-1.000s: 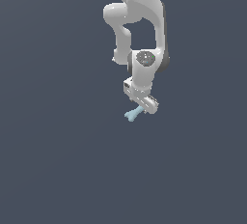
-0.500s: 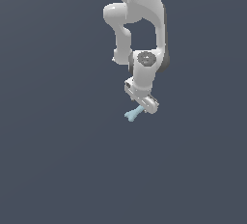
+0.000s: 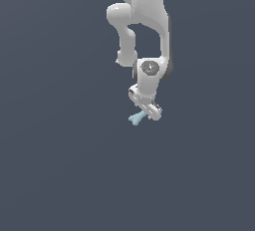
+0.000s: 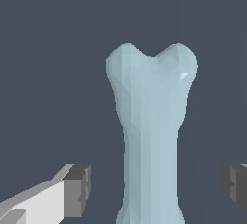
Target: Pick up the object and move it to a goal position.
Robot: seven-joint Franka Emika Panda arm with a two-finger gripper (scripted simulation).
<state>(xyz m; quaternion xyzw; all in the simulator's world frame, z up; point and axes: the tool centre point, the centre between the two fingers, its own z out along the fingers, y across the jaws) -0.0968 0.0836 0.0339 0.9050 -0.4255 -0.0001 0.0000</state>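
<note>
Your gripper (image 4: 154, 189) is spread, its dark pads (image 4: 79, 189) standing clear on either side of the object's (image 4: 152, 131) thin shaft, touching neither. Close squarely on that narrow middle, not the flared end beyond, so it cannot twist. In the exterior view the object (image 3: 136, 118) lies mid-bench, no edge or corner visible, under the arm (image 3: 144, 31).
</note>
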